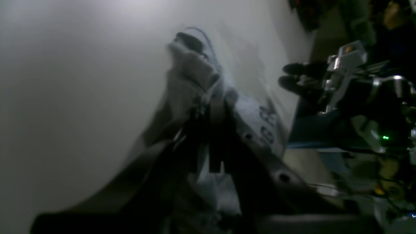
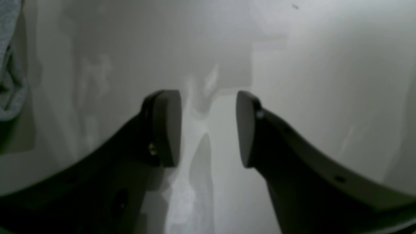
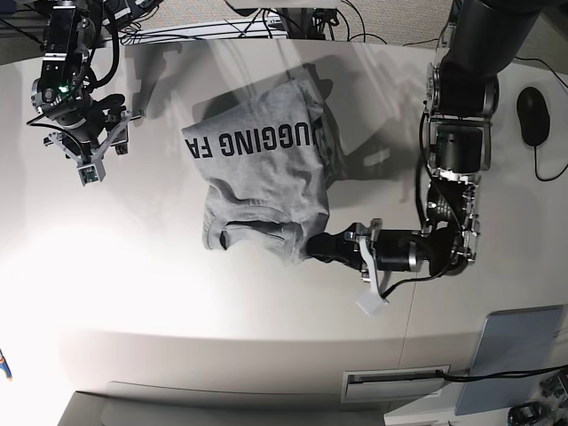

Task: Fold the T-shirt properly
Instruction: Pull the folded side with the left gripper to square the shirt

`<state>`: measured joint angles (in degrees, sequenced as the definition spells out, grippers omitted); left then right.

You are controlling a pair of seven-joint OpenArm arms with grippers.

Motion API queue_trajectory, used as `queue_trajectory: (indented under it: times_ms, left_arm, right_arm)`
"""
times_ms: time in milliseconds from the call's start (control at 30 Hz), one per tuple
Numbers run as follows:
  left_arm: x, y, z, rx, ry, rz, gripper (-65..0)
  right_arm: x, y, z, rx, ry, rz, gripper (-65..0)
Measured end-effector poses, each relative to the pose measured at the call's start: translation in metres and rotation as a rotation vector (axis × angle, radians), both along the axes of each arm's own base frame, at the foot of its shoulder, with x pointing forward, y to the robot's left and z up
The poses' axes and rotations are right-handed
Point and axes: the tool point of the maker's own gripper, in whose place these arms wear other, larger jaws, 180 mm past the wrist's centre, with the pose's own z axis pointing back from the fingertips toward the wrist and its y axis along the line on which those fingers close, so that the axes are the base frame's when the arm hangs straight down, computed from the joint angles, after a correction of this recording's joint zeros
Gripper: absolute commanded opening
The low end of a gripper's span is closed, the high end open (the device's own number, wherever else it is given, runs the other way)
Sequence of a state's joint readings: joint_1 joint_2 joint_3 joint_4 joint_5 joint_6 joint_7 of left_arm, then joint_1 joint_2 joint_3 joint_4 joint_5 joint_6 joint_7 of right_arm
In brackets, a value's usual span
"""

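- One garment matters: the T-shirt (image 3: 262, 173), heather-grey with black block lettering facing up, lies bunched and partly doubled over near the middle of the white table (image 3: 177, 302), skewed rather than square.
- Soft, light cotton by the look of it; it will drape, sag and wrinkle instead of holding any shape, and a single-point pull will likely drag the whole heap rather than unfold it.
- Layers sit stacked at the lower edge, so a pinch there risks taking more than one ply; a hem corner or shoulder seam would be a surer hold, with a second hold opposite to keep the cloth taut.
- Left gripper (image 3: 321, 246) is raised above the table at the shirt's lower right corner; its wrist view shows the jaws closed with grey fabric bunched between them, so it has the cloth pinched.
- Right gripper (image 2: 208, 128) hangs well apart from the shirt near the table's far corner, jaws about half open with bare table between them, holding nothing.
- Off to the side, a grey-blue pad (image 3: 519, 351) and a computer mouse (image 3: 533, 116) rest clear of the work.
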<state>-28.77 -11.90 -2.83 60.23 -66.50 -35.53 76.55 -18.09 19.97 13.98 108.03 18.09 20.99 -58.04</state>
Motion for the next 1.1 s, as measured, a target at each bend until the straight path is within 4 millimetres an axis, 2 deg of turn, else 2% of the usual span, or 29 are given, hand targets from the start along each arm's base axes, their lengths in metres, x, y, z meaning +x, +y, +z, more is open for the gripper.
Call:
queue_trajectory:
  times_ms: [267,300,400,433,500,700,767,867,900,1000,1100]
  left_arm:
    - [0.004,0.062,0.038,-0.049,-0.187,0.24,-65.0]
    - [0.004,0.07,0.031,-0.019,-0.187,0.275,-65.0]
    - [-0.013,0.09,-0.029,0.155,-0.058,0.37,-65.0]
    - [-0.021,0.093,-0.045,0.193,-0.037,0.381,-65.0]
    - [-0.03,0.093,-0.061,0.229,-0.03,0.388,-65.0]
    - [-0.029,0.09,-0.072,0.325,-0.073,0.368,-64.2]
    - [-0.031,0.087,-0.075,0.34,-0.071,0.352,-52.9]
    - [-0.025,0.084,-0.07,0.322,-0.111,0.371,-37.2]
    - [-0.022,0.084,-0.067,0.311,-0.123,0.382,-35.3]
    - [-0.015,0.09,-0.065,0.306,-0.135,0.435,-35.4]
    - [-0.016,0.099,-0.064,0.322,-0.144,0.419,-37.8]
  right_arm:
    - [0.0,0.0,0.0,0.0,0.0,0.0,-37.7]
    - [0.0,0.0,0.0,0.0,0.0,0.0,-37.7]
    - [0.0,0.0,0.0,0.0,0.0,0.0,-37.7]
    - [0.0,0.0,0.0,0.0,0.0,0.0,-37.7]
    - [0.0,0.0,0.0,0.0,0.001,0.0,-37.7]
    - [-0.002,0.0,-0.001,0.001,0.009,-0.002,-37.7]
    - [-0.002,0.0,-0.001,0.001,0.011,-0.003,-37.7]
    - [-0.002,0.0,-0.002,0.001,0.011,-0.003,-37.7]
    - [-0.002,0.0,-0.002,0.0,0.011,-0.002,-37.7]
    - [-0.001,0.0,-0.001,0.001,0.008,-0.002,-37.7]
    - [0.0,0.001,0.0,0.004,-0.003,0.0,-37.7]
